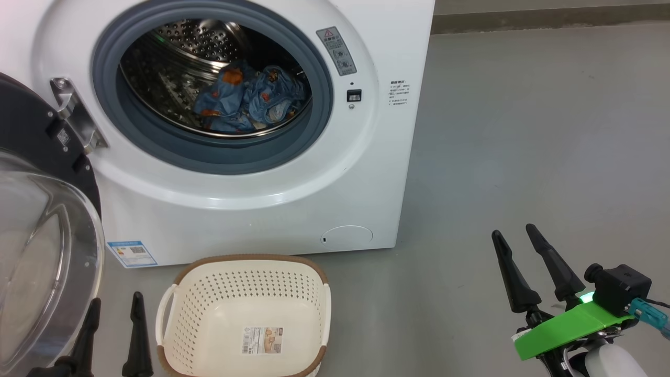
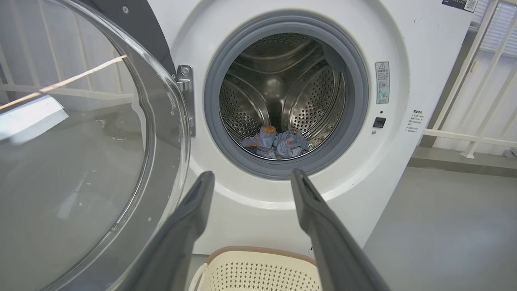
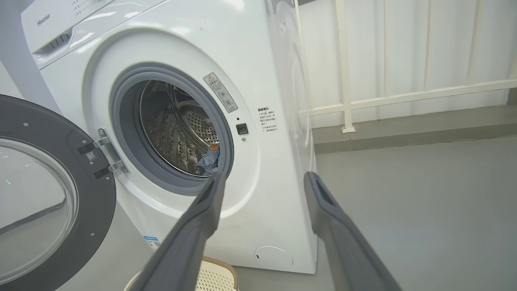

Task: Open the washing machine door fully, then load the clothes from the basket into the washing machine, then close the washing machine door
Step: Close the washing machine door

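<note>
The white washing machine stands with its door swung wide to the left, black rim and clear glass bowl facing me. The blue printed clothes lie inside the steel drum, also seen as clothes and a scrap of clothes. The cream basket sits on the floor before the machine with nothing in it but a label. My left gripper is open at the lower left, between door and basket. My right gripper is open at the lower right, away from the machine.
Grey floor spreads to the right of the machine. A white railing runs behind it. The door's hinge juts out at the machine's left.
</note>
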Robot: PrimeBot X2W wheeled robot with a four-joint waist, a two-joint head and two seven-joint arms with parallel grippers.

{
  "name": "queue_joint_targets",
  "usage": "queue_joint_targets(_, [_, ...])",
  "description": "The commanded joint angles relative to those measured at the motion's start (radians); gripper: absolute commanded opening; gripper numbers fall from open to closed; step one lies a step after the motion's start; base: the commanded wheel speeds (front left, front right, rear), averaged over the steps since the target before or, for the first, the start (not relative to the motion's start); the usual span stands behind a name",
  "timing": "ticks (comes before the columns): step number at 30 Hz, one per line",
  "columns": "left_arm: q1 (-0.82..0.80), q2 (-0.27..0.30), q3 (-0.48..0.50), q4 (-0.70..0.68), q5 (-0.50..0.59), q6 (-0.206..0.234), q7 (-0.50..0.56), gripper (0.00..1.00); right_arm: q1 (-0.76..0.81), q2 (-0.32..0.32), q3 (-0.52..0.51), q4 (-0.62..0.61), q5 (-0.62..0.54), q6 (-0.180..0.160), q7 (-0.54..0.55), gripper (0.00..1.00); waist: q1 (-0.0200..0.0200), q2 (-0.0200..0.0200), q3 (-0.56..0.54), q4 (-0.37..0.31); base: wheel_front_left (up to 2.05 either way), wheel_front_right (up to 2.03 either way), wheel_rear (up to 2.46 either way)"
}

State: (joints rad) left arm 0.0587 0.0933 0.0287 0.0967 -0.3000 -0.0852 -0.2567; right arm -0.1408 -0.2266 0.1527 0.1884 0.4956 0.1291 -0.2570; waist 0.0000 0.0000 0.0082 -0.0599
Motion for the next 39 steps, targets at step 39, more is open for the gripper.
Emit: queue_joint_targets(39, [-0.033,0.004,0.046,-0.01,0.029,-0.007,-0.005,1.0,0.006,-0.017,0.029,-0.015,-0.02,0.002,-0.005,1.0,0.0,0.0,-0.021,0.107,0.0,0.0,0.0])
